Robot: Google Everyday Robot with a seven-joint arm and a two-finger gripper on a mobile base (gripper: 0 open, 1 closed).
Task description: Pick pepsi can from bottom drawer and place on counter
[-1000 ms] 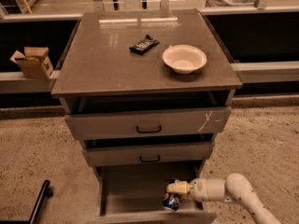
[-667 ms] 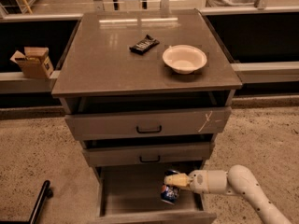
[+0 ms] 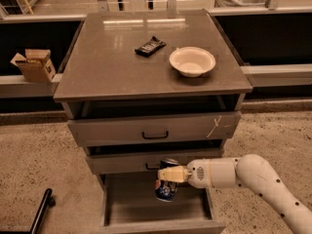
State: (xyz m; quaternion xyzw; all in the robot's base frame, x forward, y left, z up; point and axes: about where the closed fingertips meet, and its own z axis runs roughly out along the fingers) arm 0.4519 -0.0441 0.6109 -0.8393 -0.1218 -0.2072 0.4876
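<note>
The pepsi can [image 3: 166, 190], dark blue with a silver top, hangs upright above the open bottom drawer [image 3: 146, 209], in front of the middle drawer. My gripper [image 3: 165, 174] reaches in from the right on a white arm and is shut on the pepsi can near its upper half. The can is clear of the drawer floor. The counter [image 3: 117, 67] is the glossy grey-brown top of the cabinet, well above the gripper.
On the counter lie a black snack bar wrapper [image 3: 150, 46] and a white bowl [image 3: 192, 60]. The top drawer [image 3: 155, 128] and middle drawer [image 3: 122, 162] are pulled partly out. A cardboard box [image 3: 34, 65] sits on a ledge at left. A black bar [image 3: 41, 211] stands at lower left.
My gripper has lifted the pepsi can up from the bottom drawer's floor and moved it slightly left, now level with the middle drawer front.
</note>
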